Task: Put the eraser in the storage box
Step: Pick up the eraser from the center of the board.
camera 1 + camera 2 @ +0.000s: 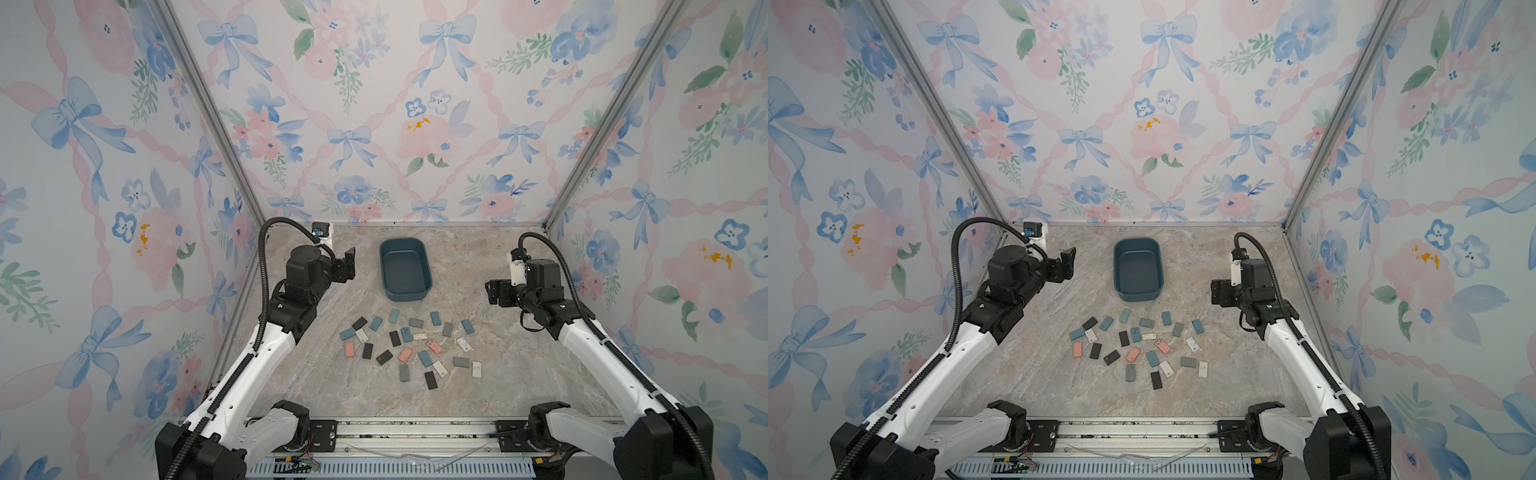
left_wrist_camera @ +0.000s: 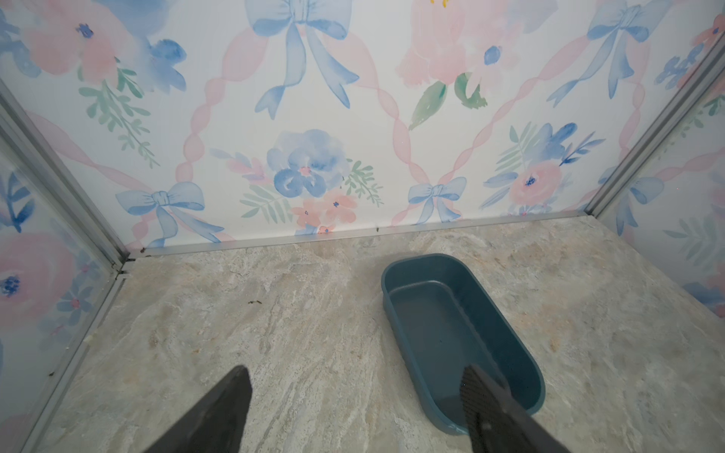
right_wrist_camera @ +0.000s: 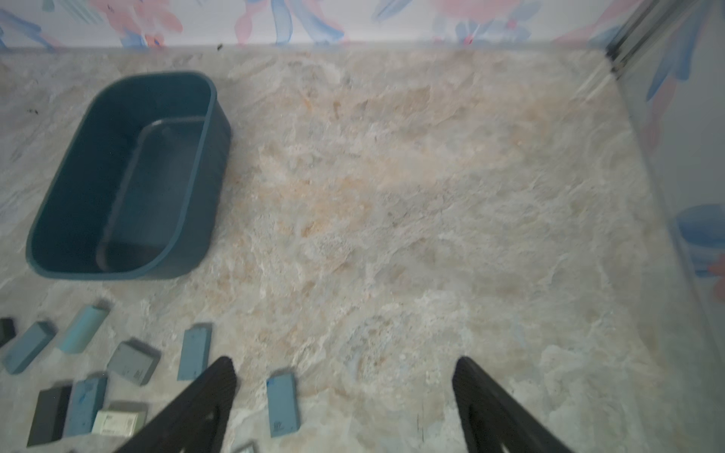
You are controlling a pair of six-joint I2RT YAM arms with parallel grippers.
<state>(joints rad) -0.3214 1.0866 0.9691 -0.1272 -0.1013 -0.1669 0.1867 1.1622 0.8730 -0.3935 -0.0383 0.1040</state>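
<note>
Left end effector (image 1: 348, 264) hangs wide open and empty at nine o'clock of the storage box (image 1: 405, 272). The box is empty, its long axis running twelve-to-six on the table (image 1: 332, 395). Erasers (image 1: 405, 354) lie scattered at its six, pointing every way. Right end effector (image 1: 492, 291), near three o'clock, gapes empty.

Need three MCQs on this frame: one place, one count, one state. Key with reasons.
1. The storage box sits: A) beyond the erasers, toward the back wall; B) among them; C) at the robot's base.
2. Salmon-pink erasers: A) one; B) three; C) six.
3. The box is: A) full; B) overturned; C) upright, empty.
Key: 1 A, both top views show it past the scatter. 2 B, three show in the scatter. 3 C, its bare floor shows in both wrist views.
</note>
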